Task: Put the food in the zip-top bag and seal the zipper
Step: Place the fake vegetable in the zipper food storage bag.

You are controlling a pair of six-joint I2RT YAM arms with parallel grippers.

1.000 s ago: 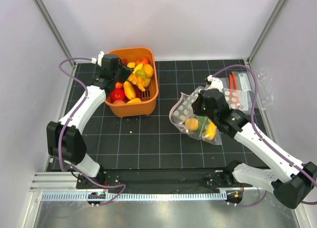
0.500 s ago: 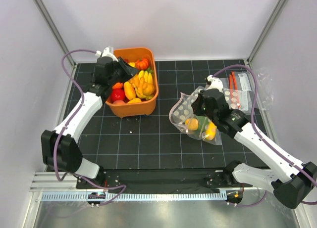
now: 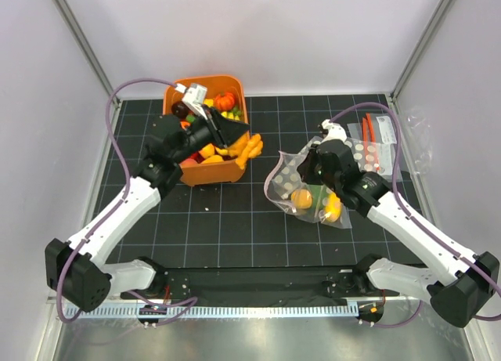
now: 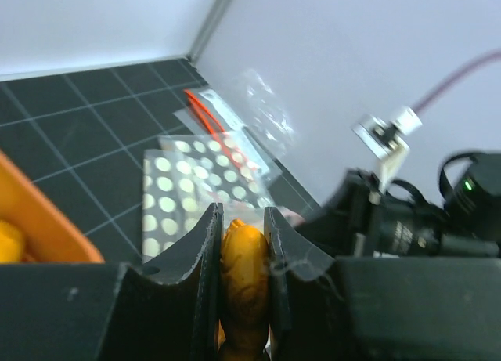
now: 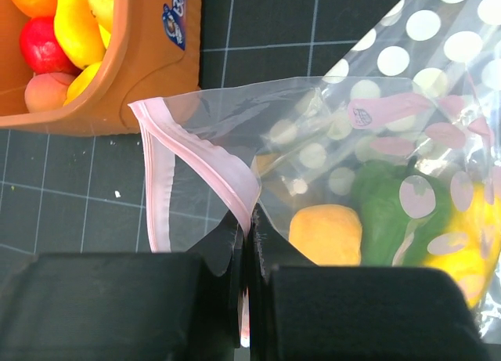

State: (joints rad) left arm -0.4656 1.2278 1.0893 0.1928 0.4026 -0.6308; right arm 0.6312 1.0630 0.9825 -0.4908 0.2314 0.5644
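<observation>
One orange food piece (image 4: 244, 259) clamped inside left end effector (image 4: 242, 220)

The orange plastic bin (image 3: 208, 171) sits left on the black gridded counter (image 3: 235, 220). The clear crinkly zip-top bag (image 3: 311, 214) lies right (plastic toy food (image 3: 301, 197) inside), with white-dotted plastic bags (image 3: 366, 152) behind it.

Left arm (image 3: 125, 208) extends forward, angled toward centre; left gripper (image 4: 243, 224) is clamped on an orange food piece (image 4: 244, 259). Right arm (image 3: 407, 220) reaches forward-left; right gripper (image 5: 246, 236) pinches the zipper (image 5: 223, 181).
</observation>
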